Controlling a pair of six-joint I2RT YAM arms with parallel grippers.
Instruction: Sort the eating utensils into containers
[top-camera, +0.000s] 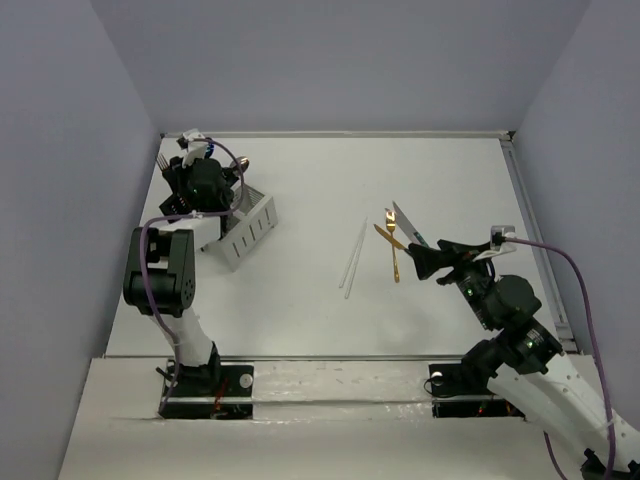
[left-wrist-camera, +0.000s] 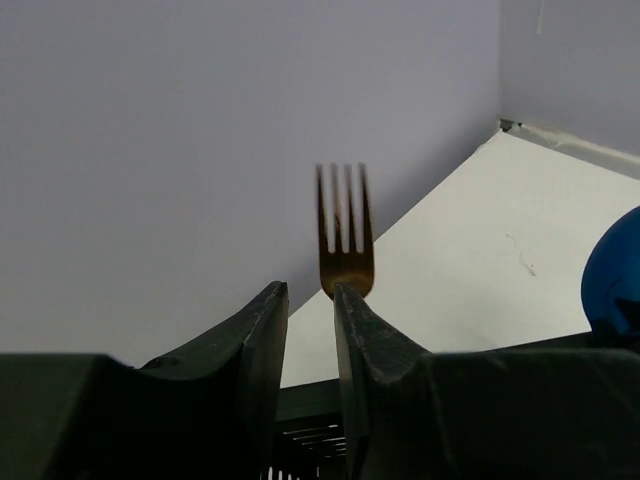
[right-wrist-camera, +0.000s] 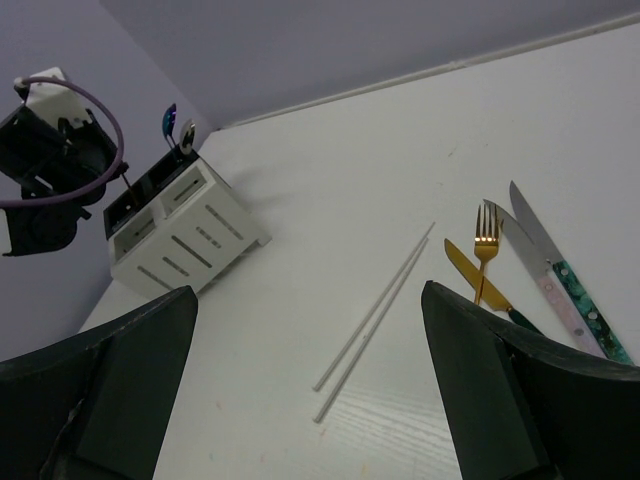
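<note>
Left wrist view: my left gripper (left-wrist-camera: 311, 300) hung just beside the white caddy (top-camera: 250, 228), narrowly parted, gold fork (left-wrist-camera: 345, 240) upright behind it; right gripper (right-wrist-camera: 308, 300) gaped well away.

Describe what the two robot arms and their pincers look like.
The left arm and right arm have black joint housings and white lower links. A purple cable loops along each. Small green lights dot the right arm. The left pincer and right pincer each have two broad, dark, wedge-shaped fingers.

White table (top-camera: 300, 310), plain lavender walls (top-camera: 340, 60)
</note>
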